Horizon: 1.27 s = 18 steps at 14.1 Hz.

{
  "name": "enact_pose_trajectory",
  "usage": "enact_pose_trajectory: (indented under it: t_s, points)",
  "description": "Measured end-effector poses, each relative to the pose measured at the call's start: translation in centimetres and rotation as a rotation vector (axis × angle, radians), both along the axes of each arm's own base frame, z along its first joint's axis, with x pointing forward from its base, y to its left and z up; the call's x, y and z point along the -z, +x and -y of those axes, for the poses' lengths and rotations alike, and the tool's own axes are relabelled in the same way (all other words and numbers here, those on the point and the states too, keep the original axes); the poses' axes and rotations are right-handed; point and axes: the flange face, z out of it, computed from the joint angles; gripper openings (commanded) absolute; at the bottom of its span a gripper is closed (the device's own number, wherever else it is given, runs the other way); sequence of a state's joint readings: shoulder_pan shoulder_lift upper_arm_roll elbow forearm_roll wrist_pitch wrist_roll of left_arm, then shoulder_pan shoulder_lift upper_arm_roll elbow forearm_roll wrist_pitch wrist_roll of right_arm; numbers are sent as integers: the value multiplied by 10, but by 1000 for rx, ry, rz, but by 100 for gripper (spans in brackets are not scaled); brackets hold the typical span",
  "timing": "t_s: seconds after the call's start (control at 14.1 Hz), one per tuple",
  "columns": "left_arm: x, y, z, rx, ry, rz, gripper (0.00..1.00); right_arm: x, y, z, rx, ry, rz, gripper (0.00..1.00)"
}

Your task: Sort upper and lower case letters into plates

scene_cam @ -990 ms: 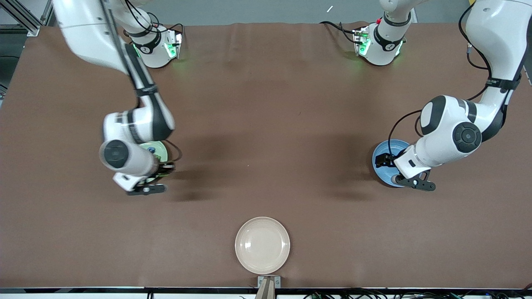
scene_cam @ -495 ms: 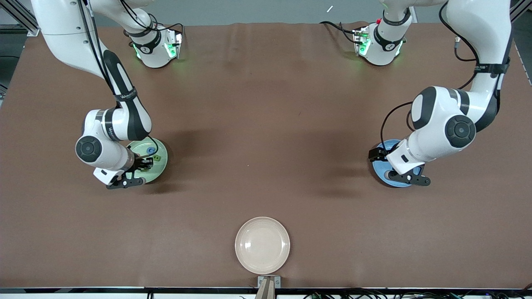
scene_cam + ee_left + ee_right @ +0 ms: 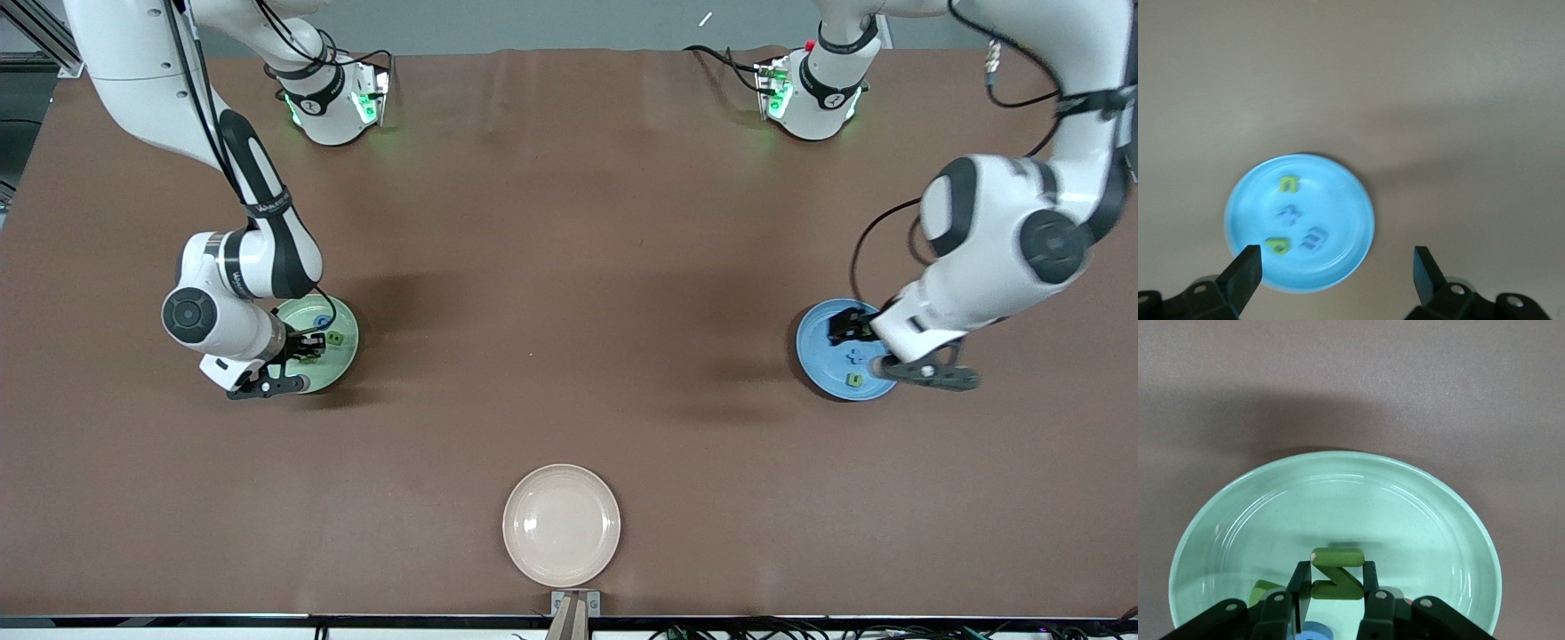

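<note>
The light green plate [image 3: 345,336] lies toward the right arm's end of the table. My right gripper [image 3: 308,349] is low over it, shut on a dark green letter Z [image 3: 1336,575]. The right wrist view shows this plate [image 3: 1338,493] with a light green letter [image 3: 1263,592] and a blue letter [image 3: 1315,631] under the fingers. The blue plate [image 3: 820,356] lies toward the left arm's end. My left gripper [image 3: 846,328] is above it, open and empty [image 3: 1335,273]. The blue plate [image 3: 1338,193] holds several letters: two yellow-green [image 3: 1289,183] and two blue [image 3: 1314,238].
A cream-white plate [image 3: 561,524] lies near the table's front edge, midway between the arms, nearer to the front camera than both other plates. The brown table [image 3: 569,267] stretches between the two arms.
My left gripper has risen and shifted toward the left arm's end, uncovering letters in the blue plate. My right gripper came down over the green plate earlier and has since stayed.
</note>
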State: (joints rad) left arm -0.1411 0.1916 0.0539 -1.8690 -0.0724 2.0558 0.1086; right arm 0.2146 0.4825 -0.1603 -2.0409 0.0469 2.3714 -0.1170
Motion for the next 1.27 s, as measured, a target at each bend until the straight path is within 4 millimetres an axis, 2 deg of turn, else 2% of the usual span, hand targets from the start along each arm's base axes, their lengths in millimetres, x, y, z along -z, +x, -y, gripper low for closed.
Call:
enact_pose_trajectory:
  t_s: [0.07,0.21,0.35,0.42,0.57,0.71,0.85,0.99,1.13,1.27]
  points:
    - [-25,-5,-17,-15,-4,16,100,0,0,0,0,0,0,100]
    - [-75,-18,-43,-50,-12,69,100,-2,1,0,0,1,2,100]
    - [-113,-31,-51,-62,-17,109,100,-11,5,-1,1,3,-9,100]
    - [-126,-36,-52,-62,-19,110,100,-23,10,-3,4,5,-22,100]
    - [-155,-40,-54,-72,-22,115,100,-61,21,-5,34,9,-40,100]
    - [-187,-40,-65,-88,-22,148,100,-108,28,-7,82,13,-37,100]
    - [-209,-40,-70,-96,-22,182,100,-154,33,-5,115,17,-33,100]
    - [-221,-40,-71,-96,-23,204,100,-200,39,8,137,18,-37,100]
    - [-225,-40,-71,-95,-22,206,100,-240,46,31,172,18,-35,100]
    - [-228,-43,-71,-93,-23,196,100,-263,48,50,200,20,-34,100]
